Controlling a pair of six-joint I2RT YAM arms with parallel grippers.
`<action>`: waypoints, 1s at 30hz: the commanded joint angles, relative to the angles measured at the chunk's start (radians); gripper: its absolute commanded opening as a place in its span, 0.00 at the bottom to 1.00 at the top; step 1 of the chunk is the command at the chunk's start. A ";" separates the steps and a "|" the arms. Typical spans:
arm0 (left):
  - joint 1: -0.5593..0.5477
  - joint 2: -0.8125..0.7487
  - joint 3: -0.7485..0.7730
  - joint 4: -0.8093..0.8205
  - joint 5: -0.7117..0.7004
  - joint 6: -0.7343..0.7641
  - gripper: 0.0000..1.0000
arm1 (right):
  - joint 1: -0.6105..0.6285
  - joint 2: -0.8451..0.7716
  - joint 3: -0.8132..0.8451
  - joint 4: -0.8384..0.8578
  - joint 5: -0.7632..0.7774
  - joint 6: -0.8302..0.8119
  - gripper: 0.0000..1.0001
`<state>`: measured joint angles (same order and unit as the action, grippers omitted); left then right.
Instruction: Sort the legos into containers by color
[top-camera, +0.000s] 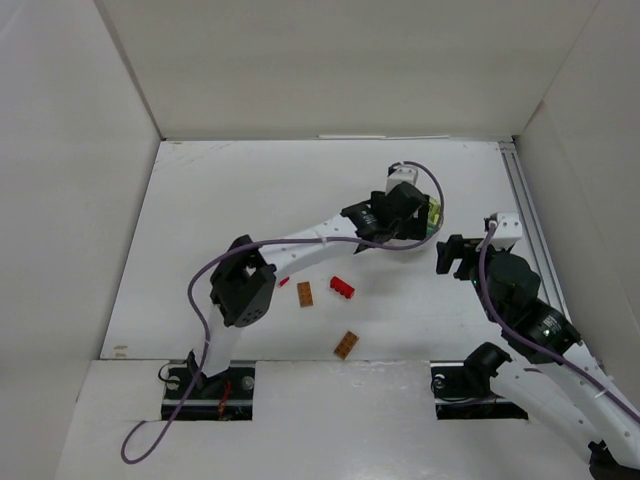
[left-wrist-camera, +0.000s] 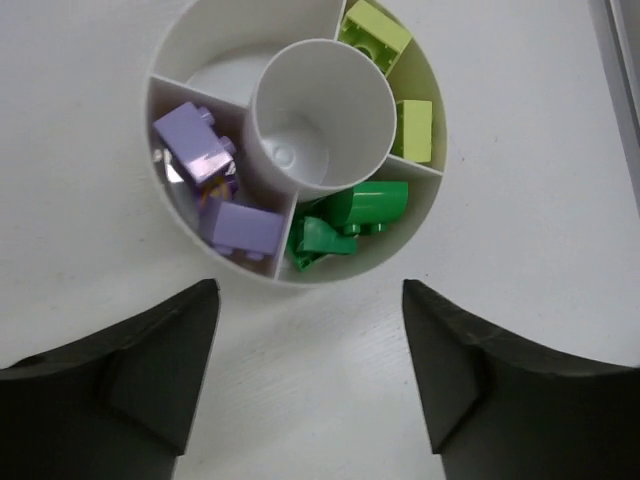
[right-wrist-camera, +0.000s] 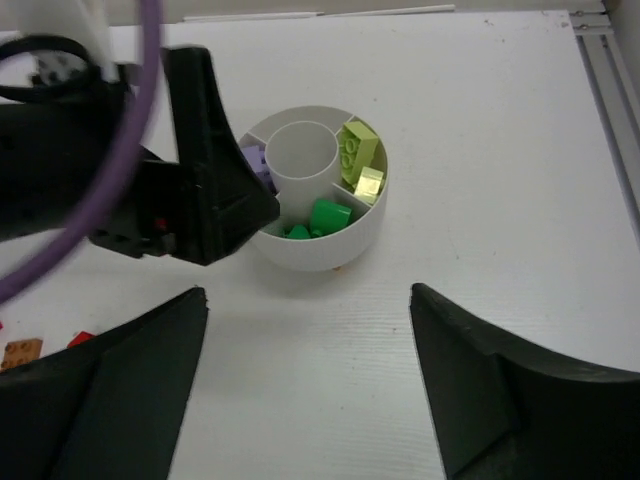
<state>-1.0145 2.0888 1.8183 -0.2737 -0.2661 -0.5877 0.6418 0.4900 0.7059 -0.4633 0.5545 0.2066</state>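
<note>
The dish (left-wrist-camera: 210, 45) sits on the bench (top-camera: 250, 190), right of centre. In the left wrist view its wedges hold purple bricks (left-wrist-camera: 195, 145) at 8 o'clock, green bricks (left-wrist-camera: 360, 205) at 6 o'clock and yellow bricks (left-wrist-camera: 375, 35) from 1 to 3 o'clock. The 11 o'clock wedge and the hub (left-wrist-camera: 320, 110) are bare.

The left fingers (left-wrist-camera: 150, 370) are wide apart and hold nothing, their tips near the rim at 6 o'clock. The right fingers (right-wrist-camera: 120, 380) are likewise spread and hold nothing, near the dish at its 4 o'clock in the top view.

A red brick (top-camera: 342, 288) and two brown bricks (top-camera: 305, 294) (top-camera: 347, 344) lie loose on the bench, at 8 o'clock from the dish.
</note>
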 joint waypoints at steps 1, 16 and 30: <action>-0.002 -0.241 -0.071 0.051 -0.037 0.002 0.75 | -0.004 -0.011 0.024 0.032 -0.043 -0.019 0.86; 0.025 -1.045 -0.844 -0.234 -0.262 -0.437 0.99 | 0.062 0.330 0.033 0.189 -0.520 -0.237 1.00; 0.044 -1.521 -1.153 -0.442 -0.205 -0.695 0.99 | 0.369 0.942 0.193 0.325 -0.341 -0.259 0.87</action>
<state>-0.9733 0.5888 0.6792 -0.6693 -0.4706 -1.2293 1.0092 1.3872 0.8330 -0.2161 0.1436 -0.0490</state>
